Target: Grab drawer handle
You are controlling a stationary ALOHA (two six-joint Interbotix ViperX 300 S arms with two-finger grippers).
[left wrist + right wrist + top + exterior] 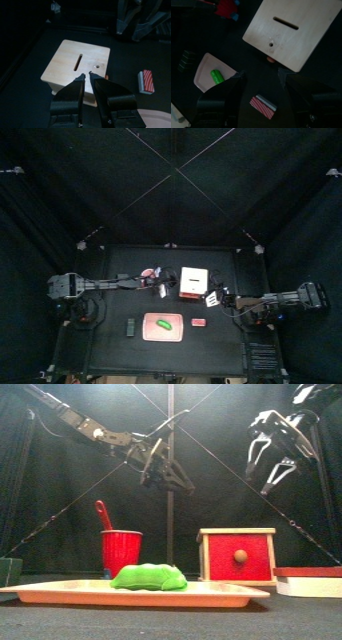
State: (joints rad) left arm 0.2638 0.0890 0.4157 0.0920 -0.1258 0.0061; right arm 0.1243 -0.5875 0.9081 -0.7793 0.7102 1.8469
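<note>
Cream-wood drawer (238, 556) stands upright on the counter (221, 343), its red front and round knob (241, 556) facing the front camera; no writing shows. Both end effectors, left (163, 472) and right (275, 459), hang open above it, empty.

The black table (120, 338) carries the drawer (197, 280), a red cup (122, 550), a tray (163, 325) and a small red block (198, 322).

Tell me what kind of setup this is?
Looks like a robot test pen, not a home or shop: black curtains wall in a small black table, and props lie on it, among them a cream-white boxy wooden drawer with a red front and a red plastic cup.
</note>
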